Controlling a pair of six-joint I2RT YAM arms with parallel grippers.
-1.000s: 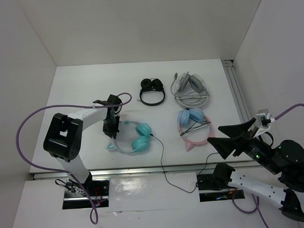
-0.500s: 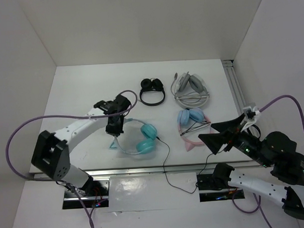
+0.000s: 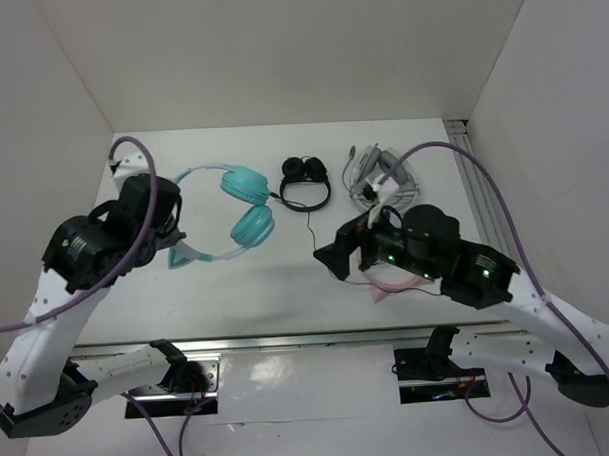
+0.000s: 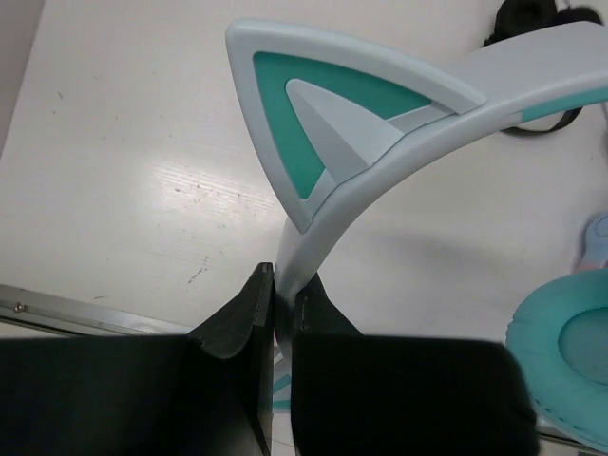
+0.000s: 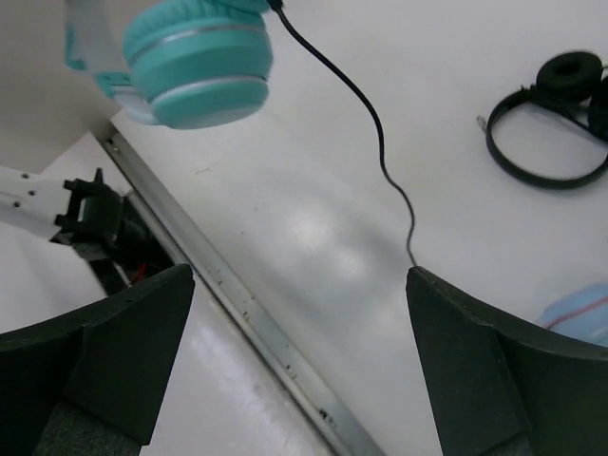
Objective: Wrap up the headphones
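Left jaws are clenched on the headband of the headphones (image 4: 380,104), just under one cat ear. The set hangs above the worktop (image 3: 267,289), left of centre. Its thin black cable (image 5: 380,142) trails from a teal cup down toward the worktop. Right jaws are released, spread wide with nothing between them, over the middle of the worktop and just beside a pink headset (image 3: 385,288). Farther back lie two more: a black headset (image 3: 305,183) and a grey headset (image 3: 383,180).
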